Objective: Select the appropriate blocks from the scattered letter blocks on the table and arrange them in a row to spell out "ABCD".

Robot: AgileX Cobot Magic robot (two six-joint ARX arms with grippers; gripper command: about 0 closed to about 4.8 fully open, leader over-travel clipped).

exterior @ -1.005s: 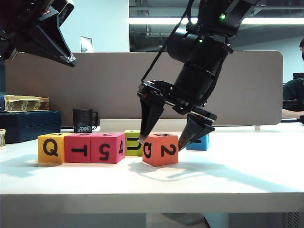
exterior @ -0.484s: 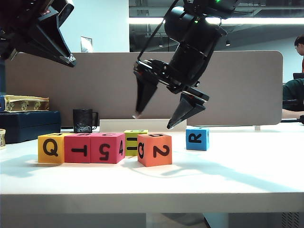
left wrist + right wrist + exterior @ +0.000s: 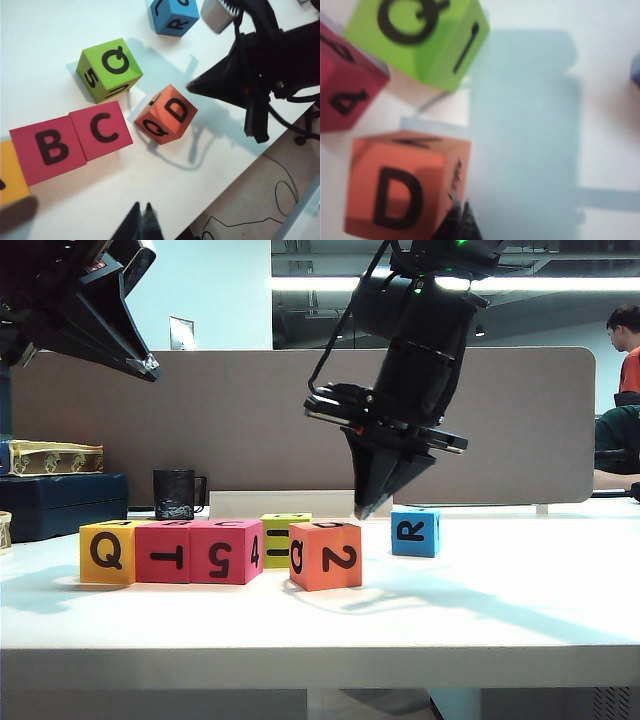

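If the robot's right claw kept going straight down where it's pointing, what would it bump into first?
Probably the orange block. The right gripper, shut, hangs just above that block's far right edge, so it might only clip the corner or land on the table beside it. Depth is hard to judge.

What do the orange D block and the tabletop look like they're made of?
Orange D block: probably foam, with a matte, slightly grainy skin, soft-looking edges and flat printed black letters. Table: smooth white board, likely laminate, with a faint sheen and crisp shadows; its core can't be told. The shut right gripper hangs just above the block; the shut left gripper is raised far left.
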